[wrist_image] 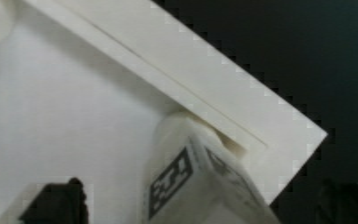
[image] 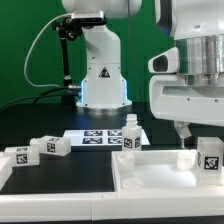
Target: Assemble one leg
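Note:
One leg [image: 210, 157], a short white block with a black-and-white tag, stands tilted at the corner of the white tray-like square top [image: 150, 172] on the exterior view's right. My gripper [image: 203, 140] hangs right over it. In the wrist view the leg [wrist_image: 197, 178] lies between my two dark fingertips [wrist_image: 60, 203], with a gap on each side, so the gripper [wrist_image: 202, 207] is open around it and not touching. The leg sits against the top's raised rim [wrist_image: 194, 85].
Two more legs [image: 20, 158] [image: 47, 147] lie on the black table at the exterior view's left. Another leg [image: 128, 135] stands upright beside the marker board [image: 98, 136]. The robot base [image: 100, 80] stands behind them.

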